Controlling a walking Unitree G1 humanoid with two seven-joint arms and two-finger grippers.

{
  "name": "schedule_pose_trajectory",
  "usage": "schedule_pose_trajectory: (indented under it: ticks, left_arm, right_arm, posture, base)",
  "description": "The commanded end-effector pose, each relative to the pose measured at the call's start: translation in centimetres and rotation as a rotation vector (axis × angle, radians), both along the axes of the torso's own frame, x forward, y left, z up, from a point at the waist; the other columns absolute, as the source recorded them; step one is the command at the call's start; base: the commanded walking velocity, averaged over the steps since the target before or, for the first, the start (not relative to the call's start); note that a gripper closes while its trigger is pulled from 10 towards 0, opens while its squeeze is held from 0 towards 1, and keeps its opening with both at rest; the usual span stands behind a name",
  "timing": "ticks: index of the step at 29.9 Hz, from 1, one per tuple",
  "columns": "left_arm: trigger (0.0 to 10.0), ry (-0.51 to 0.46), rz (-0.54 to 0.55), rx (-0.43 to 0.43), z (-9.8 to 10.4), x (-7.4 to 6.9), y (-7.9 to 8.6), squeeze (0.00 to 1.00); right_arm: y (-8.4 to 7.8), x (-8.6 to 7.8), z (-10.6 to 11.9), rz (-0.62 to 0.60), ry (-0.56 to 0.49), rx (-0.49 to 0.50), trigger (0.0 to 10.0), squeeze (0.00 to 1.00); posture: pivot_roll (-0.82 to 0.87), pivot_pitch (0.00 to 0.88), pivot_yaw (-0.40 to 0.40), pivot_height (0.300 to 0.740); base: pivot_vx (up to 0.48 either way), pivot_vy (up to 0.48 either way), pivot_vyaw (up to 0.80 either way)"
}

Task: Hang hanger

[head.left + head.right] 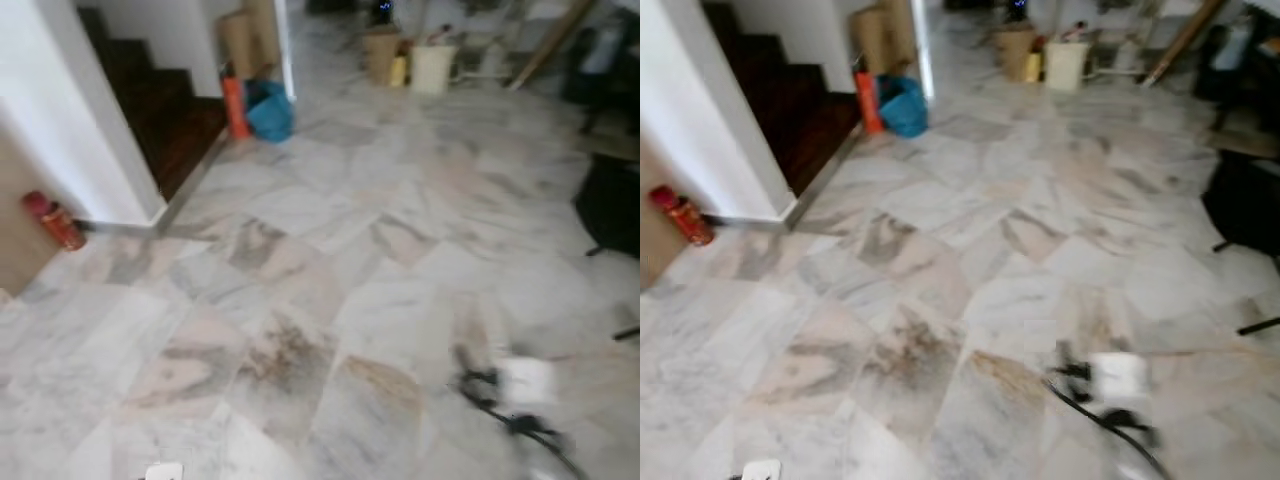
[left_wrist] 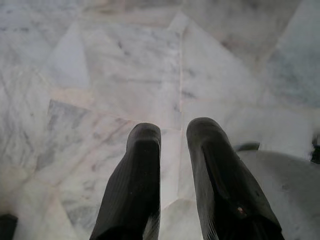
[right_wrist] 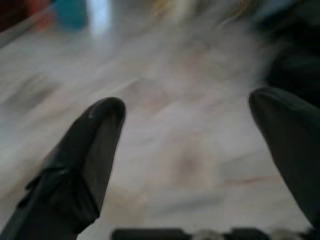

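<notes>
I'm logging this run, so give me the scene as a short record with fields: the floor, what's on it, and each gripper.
floor: marble tiles, view blurred
near right: black and white object on floor, too blurred to identify
far left: dark stairs, red cylinder by the wall
far: blue bag, boxes
left gripper: narrow gap, holding nothing
right gripper: wide open, holding nothing

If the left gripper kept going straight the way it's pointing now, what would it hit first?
Most likely the bare marble floor. The left gripper points down at the tiles, and nothing lies between its fingers and the floor, though depth is hard to judge.
</notes>
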State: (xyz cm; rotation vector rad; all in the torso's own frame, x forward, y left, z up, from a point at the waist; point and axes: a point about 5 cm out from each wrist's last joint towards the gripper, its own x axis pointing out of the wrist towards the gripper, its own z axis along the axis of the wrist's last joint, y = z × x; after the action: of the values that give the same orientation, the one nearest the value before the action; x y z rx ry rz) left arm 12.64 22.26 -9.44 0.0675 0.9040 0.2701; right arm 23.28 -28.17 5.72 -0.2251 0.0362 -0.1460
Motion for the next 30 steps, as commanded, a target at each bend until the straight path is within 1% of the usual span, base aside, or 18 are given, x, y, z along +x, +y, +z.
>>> schedule_pose_trajectory:
  ticks: [1, 2, 4, 7, 8, 10, 11, 13, 17, 18, 19, 20, 22, 24, 25, 29, 30]
  left_arm:
    - [10.0, -0.007, 0.015, -0.017, 0.0, 0.6, -0.6, 0.00]
    - [10.0, -0.007, 0.022, -0.022, 0.0, 0.7, -0.7, 0.00]
    - [10.0, -0.010, 0.031, -0.028, 0.0, 0.8, -0.9, 0.00]
    - [10.0, -0.012, 0.036, -0.032, 0.0, 1.0, -1.1, 0.00]
    - [10.0, -0.014, 0.037, -0.034, 0.1, 1.2, -1.1, 0.00]
    - [10.0, -0.015, 0.038, -0.034, 0.1, 1.2, -1.1, 0.00]
    - [10.0, -0.017, 0.041, -0.034, 0.1, 1.3, -1.1, 0.00]
    - [10.0, -0.019, 0.046, -0.033, 0.1, 1.4, -1.1, 0.00]
    - [10.0, -0.020, 0.048, -0.033, 0.1, 1.4, -1.1, 0.00]
    - [10.0, -0.015, 0.061, -0.034, 0.1, 1.1, -0.8, 0.00]
    - [10.0, -0.011, 0.066, -0.034, 0.0, 0.9, -0.7, 0.00]
    - [10.0, -0.008, 0.070, -0.035, 0.0, 0.8, -0.6, 0.00]
    - [10.0, 0.000, 0.070, -0.035, -0.1, 0.6, -0.5, 0.00]
    - [10.0, 0.007, 0.066, -0.035, -0.2, 0.4, -0.6, 0.00]
    - [10.0, 0.009, 0.069, -0.036, -0.2, 0.3, -0.6, 0.00]
    - [10.0, 0.010, 0.073, -0.036, -0.2, 0.2, -0.5, 0.00]
    - [10.0, 0.014, 0.074, -0.037, -0.2, 0.0, -0.4, 0.00]
  right_arm:
    - [1.3, 1.4, 1.4, 0.068, -0.056, 0.007, 10.0, 0.00]
    - [1.2, 1.6, 1.4, 0.063, -0.055, 0.011, 10.0, 0.00]
    - [1.2, 1.5, 1.3, 0.068, -0.039, 0.006, 10.0, 0.00]
    - [1.3, 1.0, 1.5, 0.075, -0.012, 0.025, 10.0, 0.00]
    - [1.4, 0.4, 1.7, 0.088, 0.016, 0.030, 10.0, 0.00]
    - [1.4, 0.2, 1.8, 0.093, 0.027, 0.031, 10.0, 0.00]
    - [1.2, -0.4, 1.2, 0.088, 0.081, 0.026, 10.0, 0.00]
    - [1.1, -1.1, 0.5, 0.081, 0.147, 0.017, 10.0, 0.00]
    - [1.1, -1.4, 0.5, 0.078, 0.170, 0.019, 10.0, 0.00]
    - [0.0, -3.1, -5.1, -0.019, 0.505, -0.061, 10.0, 0.00]
    - [-0.3, -4.2, -7.4, -0.049, 0.641, -0.091, 10.0, 0.00]
    - [-0.4, -4.9, -8.8, -0.068, 0.721, -0.106, 10.0, 0.00]
    - [0.4, -5.4, -10.6, -0.063, 0.791, -0.065, 10.0, 0.00]
    - [1.5, -5.9, -11.8, -0.018, 0.866, -0.050, 10.0, 0.00]
    - [1.9, -6.2, -12.2, -0.003, 0.897, -0.054, 10.0, 0.00]
    - [2.3, -6.5, -12.7, 0.005, 0.937, -0.057, 10.0, 0.00]
    - [2.4, -6.8, -13.2, -0.036, 0.989, -0.051, 10.0, 0.00]
  posture:
    - [-0.14, 0.000, 0.012, 0.740]
    - [-0.14, 0.000, 0.004, 0.740]
    - [-0.14, 0.000, 0.002, 0.740]
    - [-0.14, 0.000, -0.014, 0.740]
    - [-0.14, 0.000, -0.016, 0.740]
    - [-0.14, 0.000, -0.016, 0.740]
    - [-0.15, 0.000, -0.027, 0.740]
    - [-0.15, 0.000, -0.027, 0.740]
    - [-0.15, 0.000, -0.027, 0.740]
    - [-0.13, 0.000, -0.027, 0.740]
    - [-0.13, 0.000, -0.027, 0.740]
    - [-0.13, 0.000, -0.022, 0.740]
    - [-0.13, 0.000, -0.019, 0.740]
    - [-0.10, 0.000, -0.019, 0.740]
    - [-0.10, 0.000, -0.017, 0.740]
    - [-0.09, 0.000, -0.013, 0.740]
    - [-0.08, 0.000, -0.004, 0.740]
  base:
    - [0.000, 0.000, 0.00]
    - [0.000, 0.000, 0.00]
    - [0.000, 0.000, 0.00]
    - [0.000, 0.000, 0.00]
    - [0.000, 0.000, 0.00]
    - [0.000, 0.000, 0.00]
    - [0.000, 0.000, 0.00]
    - [0.000, 0.000, 0.00]
    - [0.000, 0.000, 0.00]
    - [0.000, 0.000, 0.00]
    - [0.000, 0.000, 0.00]
    - [0.000, 0.000, 0.00]
    - [0.000, 0.000, 0.00]
    - [0.000, 0.000, 0.00]
    - [0.000, 0.000, 0.00]
    - [0.000, 0.000, 0.00]
    - [0.000, 0.000, 0.00]
